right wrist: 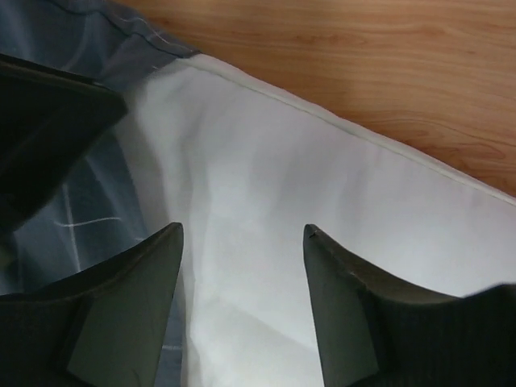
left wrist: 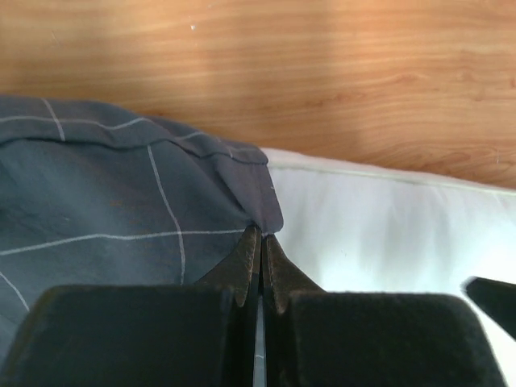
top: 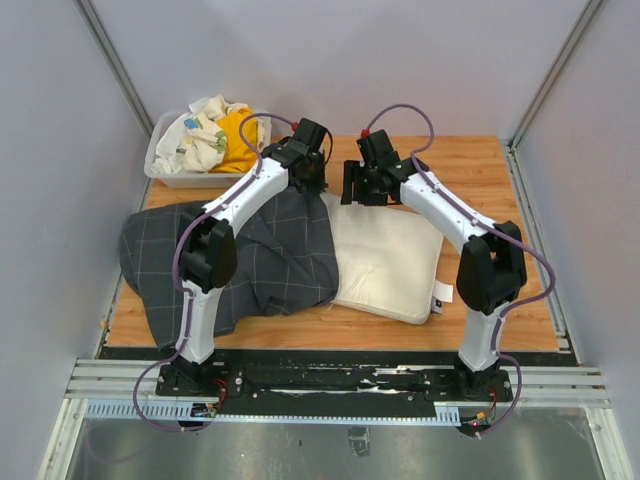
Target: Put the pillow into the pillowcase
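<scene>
Left gripper (left wrist: 260, 235): pressed together, pinching the pillowcase (left wrist: 105, 201) hem where it overlaps the pillow (right wrist: 266, 153). Right gripper (right wrist: 242, 232): spread, nothing between, just over the pillow's far-left part. Pillow lies flat on the table (top: 480, 170), right of the pillowcase. Count: one pillow, one pillowcase, two grippers.

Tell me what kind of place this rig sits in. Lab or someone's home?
Most likely a lab test cell, not a home. It has plain grey panel walls on metal framing and a bare wooden tabletop. The left arm and right arm are bolted to an aluminium rail.
</scene>
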`<state>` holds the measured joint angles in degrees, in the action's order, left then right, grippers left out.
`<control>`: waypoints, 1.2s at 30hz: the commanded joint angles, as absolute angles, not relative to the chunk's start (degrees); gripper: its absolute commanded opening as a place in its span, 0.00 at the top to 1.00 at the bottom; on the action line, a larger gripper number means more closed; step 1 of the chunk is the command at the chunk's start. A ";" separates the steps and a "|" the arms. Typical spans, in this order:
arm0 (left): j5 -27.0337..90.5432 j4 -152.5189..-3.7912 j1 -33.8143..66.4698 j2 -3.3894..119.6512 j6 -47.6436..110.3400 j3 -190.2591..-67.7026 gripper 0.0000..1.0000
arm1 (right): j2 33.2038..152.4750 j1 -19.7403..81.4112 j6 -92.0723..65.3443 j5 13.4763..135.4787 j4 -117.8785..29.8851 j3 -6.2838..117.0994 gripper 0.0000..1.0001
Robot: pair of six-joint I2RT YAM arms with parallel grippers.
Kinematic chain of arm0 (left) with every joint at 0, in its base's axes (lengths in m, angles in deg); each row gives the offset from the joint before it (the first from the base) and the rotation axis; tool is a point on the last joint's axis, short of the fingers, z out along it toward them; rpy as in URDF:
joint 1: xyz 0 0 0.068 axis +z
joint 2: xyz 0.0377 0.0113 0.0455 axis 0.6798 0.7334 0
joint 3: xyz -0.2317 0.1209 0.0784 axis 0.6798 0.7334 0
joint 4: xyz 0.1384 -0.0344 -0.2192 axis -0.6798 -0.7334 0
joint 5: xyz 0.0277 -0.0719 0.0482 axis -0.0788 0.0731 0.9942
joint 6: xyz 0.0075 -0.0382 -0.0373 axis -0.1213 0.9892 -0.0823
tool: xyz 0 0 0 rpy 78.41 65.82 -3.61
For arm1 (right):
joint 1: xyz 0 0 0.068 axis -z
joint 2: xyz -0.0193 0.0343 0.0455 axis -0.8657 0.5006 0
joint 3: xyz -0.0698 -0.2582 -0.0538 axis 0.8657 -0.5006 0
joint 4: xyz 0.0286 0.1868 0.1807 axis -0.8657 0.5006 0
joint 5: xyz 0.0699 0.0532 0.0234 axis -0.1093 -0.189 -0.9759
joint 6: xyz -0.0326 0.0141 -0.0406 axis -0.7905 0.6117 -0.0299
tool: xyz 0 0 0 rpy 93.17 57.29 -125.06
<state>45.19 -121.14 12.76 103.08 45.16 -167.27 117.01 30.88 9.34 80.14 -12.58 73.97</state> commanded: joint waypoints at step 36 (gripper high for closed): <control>38.36 -125.82 14.52 102.50 43.26 -176.03 1.00 | 111.16 28.92 8.23 83.77 -16.61 64.03 0.99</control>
